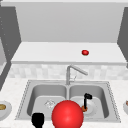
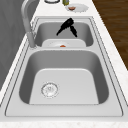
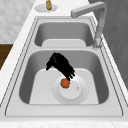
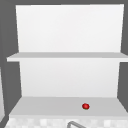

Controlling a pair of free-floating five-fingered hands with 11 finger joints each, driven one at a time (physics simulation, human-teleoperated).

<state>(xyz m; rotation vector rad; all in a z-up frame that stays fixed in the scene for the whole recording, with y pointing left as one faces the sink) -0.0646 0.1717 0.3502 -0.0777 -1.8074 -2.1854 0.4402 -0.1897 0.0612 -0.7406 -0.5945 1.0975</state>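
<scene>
The right hand (image 1: 87, 98) hangs in the right basin of the double sink (image 1: 25, 92), wrist up and fingers pointing down at a small orange-red ball-shaped thing (image 3: 65, 83) that lies on a white plate (image 3: 80, 93) on the basin floor. In the right side view the fingers (image 3: 69, 72) reach down close together, their tips right at the top of the orange thing; they look nearly straight rather than wrapped round it, and whether they press on it or stop just short cannot be told. In the left side view the same hand (image 2: 67, 26) shows in the far basin with the thumb set apart from the other fingers, spread like a fork above the plate (image 2: 53, 44), where a sliver of the orange thing (image 2: 62, 46) peeks over the divider. The left hand (image 1: 38, 119) floats at the front rim of the sink, before the left basin, well apart from the plate; it shows as a dark lump and how its fingers stand cannot be told. A large red sphere (image 1: 67, 114) sits in front of the sink's middle in the front view. The faucet (image 1: 72, 71) rises behind the divider with its spout swung toward the right basin. A small red round thing (image 4: 85, 106) lies on the lower shelf (image 4: 45, 105) above the sink, toward its right. A dish (image 3: 41, 8) holding a brownish item stands on the counter to the left of the sink.
</scene>
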